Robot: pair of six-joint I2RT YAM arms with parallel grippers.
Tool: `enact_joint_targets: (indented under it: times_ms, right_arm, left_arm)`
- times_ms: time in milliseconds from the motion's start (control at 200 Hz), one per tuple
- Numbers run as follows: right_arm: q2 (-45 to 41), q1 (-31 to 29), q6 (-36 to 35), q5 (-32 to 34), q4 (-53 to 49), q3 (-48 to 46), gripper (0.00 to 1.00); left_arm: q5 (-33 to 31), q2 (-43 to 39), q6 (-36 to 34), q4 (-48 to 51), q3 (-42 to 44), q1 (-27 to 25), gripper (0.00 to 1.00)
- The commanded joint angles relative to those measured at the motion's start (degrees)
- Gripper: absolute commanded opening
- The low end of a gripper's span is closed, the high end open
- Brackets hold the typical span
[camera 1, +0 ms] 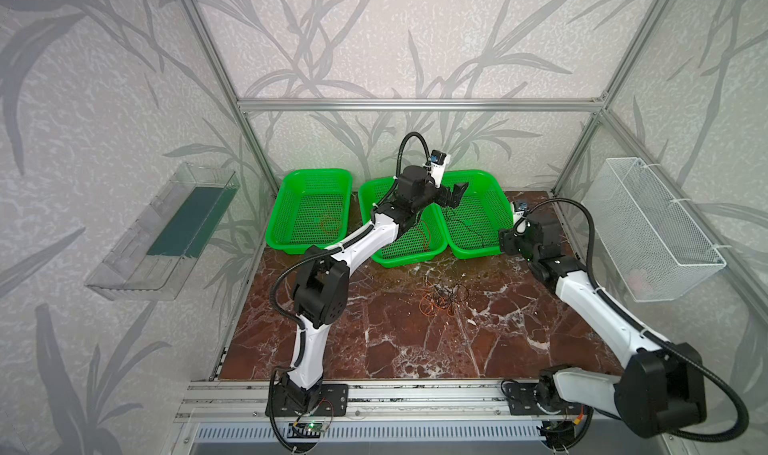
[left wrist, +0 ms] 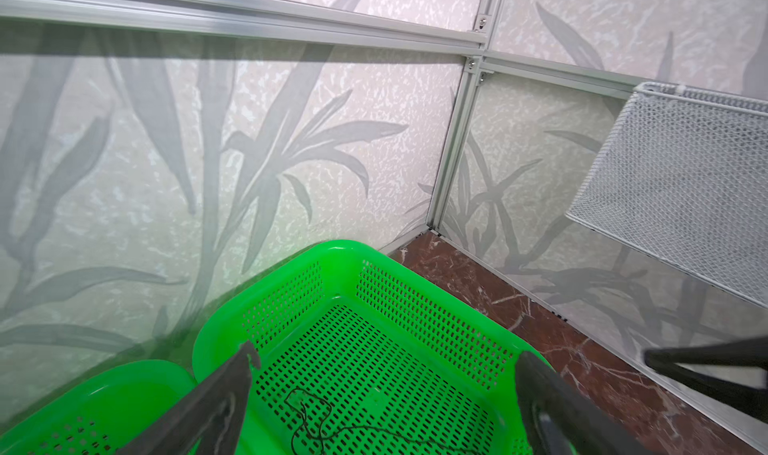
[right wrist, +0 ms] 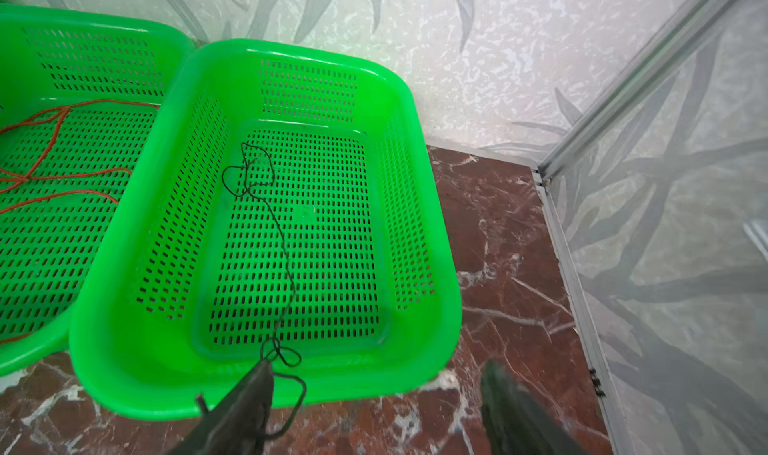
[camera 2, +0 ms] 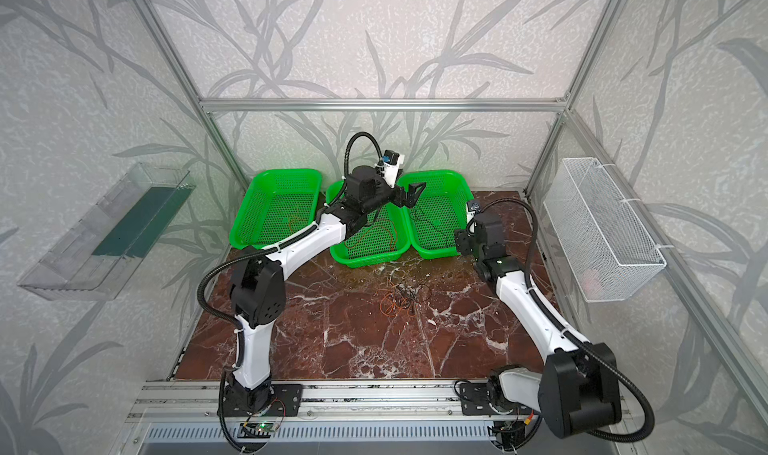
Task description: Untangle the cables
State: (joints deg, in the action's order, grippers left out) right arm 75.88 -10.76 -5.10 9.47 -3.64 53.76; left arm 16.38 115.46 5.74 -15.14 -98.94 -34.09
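Cable (camera 1: 330,223), orange and loosely coiled, lies in the left basket (camera 1: 316,173), left of centre in both top views. Beside it, the middle basket (camera 1: 409,259) holds a longer red-orange cable (right wrist: 62,110). Lower in the frame, in the middle of the marble table (camera 1: 374,340), the unsorted cables (camera 1: 442,298) lie in an orange-and-black knot. The left gripper (camera 1: 454,196) hangs over the right basket (right wrist: 291,50), jaws spread wide and empty. A black cable (right wrist: 282,241) runs along that basket's floor, but its tail spills over the near rim. There it curls against one finger of the right gripper (right wrist: 378,370), whose jaws are parted with nothing between them. The likely trouble lies at that finger. The wrist view does not settle whether the tail is hooked on it. If it is, pulling the right arm away could drag the black cable back out onto the table. Draped over the rim as it is, the cable could also slide out under its own weight.
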Motion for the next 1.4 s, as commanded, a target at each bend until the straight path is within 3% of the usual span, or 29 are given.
enact_joint_targets:
  times_ms: [0, 175, 355, 490, 570, 765, 1130, 1230, 1299, 1394]
  right_arm:
    - [8.59, 0.28, -0.39, -4.52, -2.55, 7.94, 0.77]
    - [24.66, 0.33, 6.08, -10.31, -25.51, 33.11, 0.76]
    - [31.06, 0.61, 12.01, -20.09, -32.43, 40.54, 0.77]
    - [32.59, 2.3, 15.86, -35.53, -30.63, 41.0, 0.77]
    - [32.23, 3.15, 19.29, -39.78, -27.5, 39.43, 0.76]
    - [29.14, 3.59, 20.98, -41.44, -23.51, 36.8, 0.76]
    - [27.57, 5.88, 24.97, -44.6, -19.63, 35.3, 0.76]
    - [27.1, 6.77, 27.51, -46.47, -16.9, 33.91, 0.76]
    - [26.8, 7.4, 28.63, -47.17, -15.94, 33.36, 0.76]
    - [26.5, 8.42, 28.93, -47.27, -15.92, 33.65, 0.76]
  left_arm:
    - [2.5, -4.78, -2.69, -0.38, 5.19, -0.5, 0.99]
    - [4.23, -13.28, -8.0, 3.67, 13.29, -0.38, 0.99]
    - [4.86, -18.71, -11.23, 5.32, 21.11, -0.48, 0.99]
    - [5.07, -17.84, -9.68, 3.45, 23.48, -0.57, 0.99]
    - [5.99, -15.18, -8.25, 1.4, 22.51, -1.28, 0.98]
    - [6.21, -5.61, -3.38, -4.64, 17.22, -2.91, 0.82]
    - [-0.35, 7.99, 1.25, -13.38, 7.66, -5.99, 0.78]
    - [-2.86, 11.74, 2.52, -13.2, 3.43, -6.26, 0.64]
    - [-3.95, 13.88, 2.92, -12.39, 0.63, -6.52, 0.34]
    - [-3.69, 15.97, 2.32, -10.32, -2.36, -6.79, 0.1]
